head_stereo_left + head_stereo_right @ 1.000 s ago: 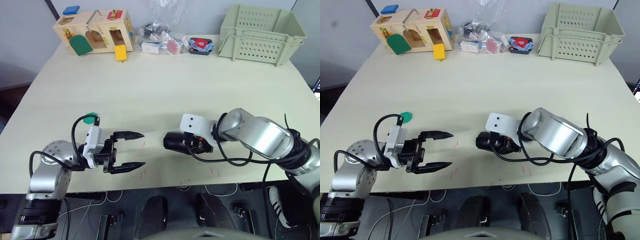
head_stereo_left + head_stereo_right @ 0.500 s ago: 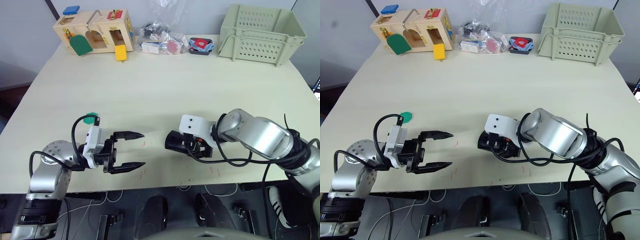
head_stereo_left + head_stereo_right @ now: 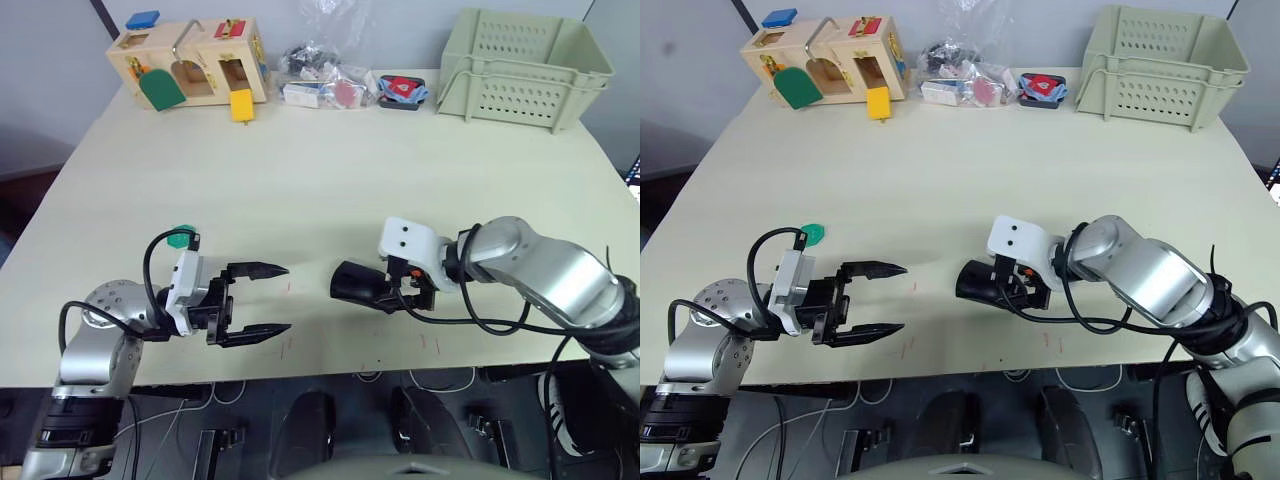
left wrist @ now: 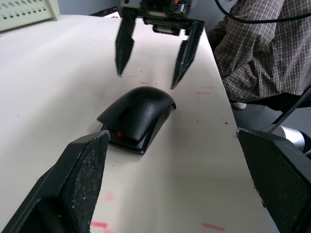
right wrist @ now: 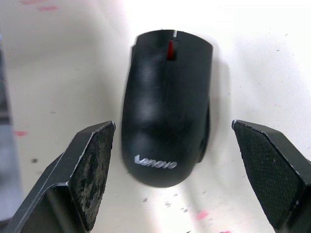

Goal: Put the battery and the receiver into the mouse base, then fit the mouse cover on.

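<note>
The mouse cover [image 5: 166, 104] sits fitted on the mouse base [image 4: 127, 139], so assembly looks finished; both the left claw [image 3: 256, 301] and the right claw [image 4: 151, 79] gape empty.

Mouse cover [image 3: 352, 283] (seemingly seated) on table [image 3: 330, 170]

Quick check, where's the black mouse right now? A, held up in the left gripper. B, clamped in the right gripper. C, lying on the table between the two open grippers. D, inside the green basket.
C: the mouse lies on the table with its cover on, free of the open right gripper and the open left gripper.
</note>
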`<state>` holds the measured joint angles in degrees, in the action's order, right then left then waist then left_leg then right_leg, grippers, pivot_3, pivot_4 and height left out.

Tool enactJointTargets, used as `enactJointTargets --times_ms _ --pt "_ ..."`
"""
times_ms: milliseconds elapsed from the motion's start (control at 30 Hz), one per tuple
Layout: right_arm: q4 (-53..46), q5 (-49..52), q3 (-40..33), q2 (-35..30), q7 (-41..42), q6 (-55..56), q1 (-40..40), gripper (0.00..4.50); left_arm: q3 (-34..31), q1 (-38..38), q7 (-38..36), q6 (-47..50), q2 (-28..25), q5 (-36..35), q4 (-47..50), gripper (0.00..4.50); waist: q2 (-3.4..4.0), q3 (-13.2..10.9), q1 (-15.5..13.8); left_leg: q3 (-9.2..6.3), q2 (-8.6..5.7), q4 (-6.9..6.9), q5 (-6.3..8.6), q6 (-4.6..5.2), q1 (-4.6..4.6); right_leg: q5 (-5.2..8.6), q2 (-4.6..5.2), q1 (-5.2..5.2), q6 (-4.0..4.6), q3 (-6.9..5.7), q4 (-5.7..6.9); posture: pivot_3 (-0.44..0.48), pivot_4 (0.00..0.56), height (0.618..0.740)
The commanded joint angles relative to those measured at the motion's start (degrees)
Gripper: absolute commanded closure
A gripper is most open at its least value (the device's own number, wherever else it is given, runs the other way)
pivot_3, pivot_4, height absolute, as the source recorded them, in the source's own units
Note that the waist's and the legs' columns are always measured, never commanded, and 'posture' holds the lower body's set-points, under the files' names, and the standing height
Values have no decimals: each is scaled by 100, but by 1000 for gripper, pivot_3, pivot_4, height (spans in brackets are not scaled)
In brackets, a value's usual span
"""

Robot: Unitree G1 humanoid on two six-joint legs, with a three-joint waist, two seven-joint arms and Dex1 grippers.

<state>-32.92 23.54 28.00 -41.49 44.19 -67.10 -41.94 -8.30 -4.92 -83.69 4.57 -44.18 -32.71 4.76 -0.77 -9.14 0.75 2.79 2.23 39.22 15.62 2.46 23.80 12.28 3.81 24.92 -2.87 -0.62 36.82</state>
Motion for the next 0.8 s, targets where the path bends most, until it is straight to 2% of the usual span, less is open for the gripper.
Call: enactJointTargets --times_ms 33,200,267,433,600,800 --pt "-335 223 -874 4 -15 495 628 444 -49 -90 -70 -22 -75 -47 17 0 -1 1 -4 -1 1 0 0 0 -1 0 -1 0 0 0 1 0 150 740" --pt "-388 366 -1749 342 34 1829 1983 444 -53 -171 -149 -10 -130 -57 -43 0 -9 4 -8 -1 2 3 0 0 -4 0 -4 -5 0 0 4 0 150 740" --pt "-272 227 -1845 422 156 2658 2570 444 -38 -218 -192 2 -151 -54 -59 0 -9 4 -18 -1 1 4 0 0 -6 0 -3 -11 -1 0 1 0 150 740" --pt "230 -75 -1797 633 374 4002 3422 444 -31 -324 -288 48 -230 -71 -78 0 -10 3 -26 0 0 6 0 0 -6 0 -3 -11 -2 1 0 0 150 740" --pt "889 -494 -1609 849 546 5115 3878 444 -20 -416 -402 63 -299 -69 -138 0 -17 8 -11 1 1 7 0 0 -10 0 -5 -14 -2 1 1 0 150 740" --pt "1470 -690 -1621 1204 419 5610 3871 444 9 -530 -527 53 -339 -44 -252 0 -17 7 -15 3 2 7 -1 -1 -11 1 -8 -14 -2 0 2 0 150 740"
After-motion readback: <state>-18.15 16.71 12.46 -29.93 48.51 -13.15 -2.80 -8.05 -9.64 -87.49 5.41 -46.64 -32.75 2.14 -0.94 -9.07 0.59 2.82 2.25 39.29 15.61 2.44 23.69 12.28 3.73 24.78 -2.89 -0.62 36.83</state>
